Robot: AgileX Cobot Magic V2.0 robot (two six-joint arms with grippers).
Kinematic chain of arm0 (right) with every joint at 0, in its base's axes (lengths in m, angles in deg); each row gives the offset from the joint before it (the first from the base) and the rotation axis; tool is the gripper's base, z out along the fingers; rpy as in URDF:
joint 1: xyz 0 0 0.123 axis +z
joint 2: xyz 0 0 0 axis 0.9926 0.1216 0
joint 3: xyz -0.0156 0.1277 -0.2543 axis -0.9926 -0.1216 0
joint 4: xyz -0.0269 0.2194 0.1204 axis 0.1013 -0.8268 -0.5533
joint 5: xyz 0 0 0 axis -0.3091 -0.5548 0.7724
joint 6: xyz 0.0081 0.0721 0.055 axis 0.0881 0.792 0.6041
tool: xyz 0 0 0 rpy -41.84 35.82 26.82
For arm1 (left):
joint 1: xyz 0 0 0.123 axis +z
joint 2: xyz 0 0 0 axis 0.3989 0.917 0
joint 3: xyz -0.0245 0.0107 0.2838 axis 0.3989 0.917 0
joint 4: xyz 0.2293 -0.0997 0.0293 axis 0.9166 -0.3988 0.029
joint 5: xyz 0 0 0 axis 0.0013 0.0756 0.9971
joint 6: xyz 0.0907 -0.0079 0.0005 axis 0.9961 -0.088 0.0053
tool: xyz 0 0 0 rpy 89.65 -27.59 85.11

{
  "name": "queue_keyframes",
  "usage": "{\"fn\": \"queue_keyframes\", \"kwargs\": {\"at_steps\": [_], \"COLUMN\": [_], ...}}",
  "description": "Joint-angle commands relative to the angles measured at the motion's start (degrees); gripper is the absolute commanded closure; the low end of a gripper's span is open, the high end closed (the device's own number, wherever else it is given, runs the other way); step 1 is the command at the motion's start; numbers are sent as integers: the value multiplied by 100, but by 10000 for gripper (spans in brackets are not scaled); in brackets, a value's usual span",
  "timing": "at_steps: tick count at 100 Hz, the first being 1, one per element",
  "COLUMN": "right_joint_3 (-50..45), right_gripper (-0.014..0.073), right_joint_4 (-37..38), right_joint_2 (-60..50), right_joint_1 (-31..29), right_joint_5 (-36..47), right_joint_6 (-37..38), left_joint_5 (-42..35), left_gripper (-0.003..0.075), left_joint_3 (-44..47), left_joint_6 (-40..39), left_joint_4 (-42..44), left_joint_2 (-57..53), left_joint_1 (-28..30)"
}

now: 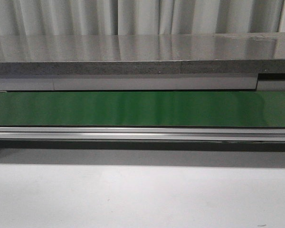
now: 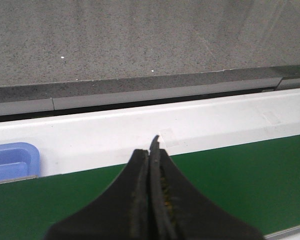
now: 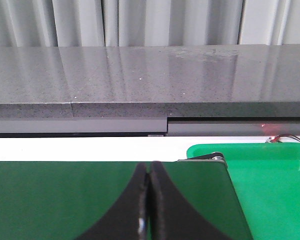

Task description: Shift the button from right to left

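Waiting on the button, by my read: it's not in any of the three views, so I can't say where it is or how it looks right now. No yellow cap, no black body anywhere on the visible belt.

My left gripper (image 2: 151,150) has its jaws pressed together, nothing between them. It hangs over the green belt (image 2: 240,180), tips pointing at the white rail (image 2: 140,130) just beyond. A blue tray (image 2: 12,161) sits off to the side of the tips, beyond the belt edge. Likely the drop spot, but that's a guess.

My right gripper (image 3: 150,175) is also pressed shut and empty. It sits over the belt (image 3: 65,195) too, with the end of the belt and a green bin (image 3: 270,185) just beside it. The bin's visible part shows no button; a faint red glow and thin wires (image 3: 285,138) sit at its far corner.

Front view shows neither gripper, only the belt (image 1: 142,108), the metal rail (image 1: 142,133) along its near edge, and the grey counter (image 1: 142,52) behind.

Both tools parked low over the belt looks like a ready stance: the part probably arrives on the right side, so the right one needs to open before any grab.
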Motion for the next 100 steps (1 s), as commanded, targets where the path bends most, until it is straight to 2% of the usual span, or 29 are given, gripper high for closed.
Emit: {"fn": "queue_keyframes", "kwargs": {"at_steps": [1,43,62,100], "right_joint_3": [158,158,158,158], "right_gripper": [661,661,661,661], "right_joint_4": [-29,-29,-29,-29], "right_joint_2": [29,29,29,29], "right_joint_1": [4,4,4,4], "right_joint_5": [411,411,411,411], "right_joint_6": [-20,-20,-20,-20], "left_joint_5": [-455,-1001,-2019,-2421], "left_gripper": [741,741,741,741], "left_joint_3": [84,1130,1856,2891], "left_joint_6": [-48,-48,-48,-41], "left_joint_4": [-237,-185,-150,-150], "left_joint_2": [-321,-1217,-1668,-2806], "left_joint_1": [-43,-95,-435,-460]}}
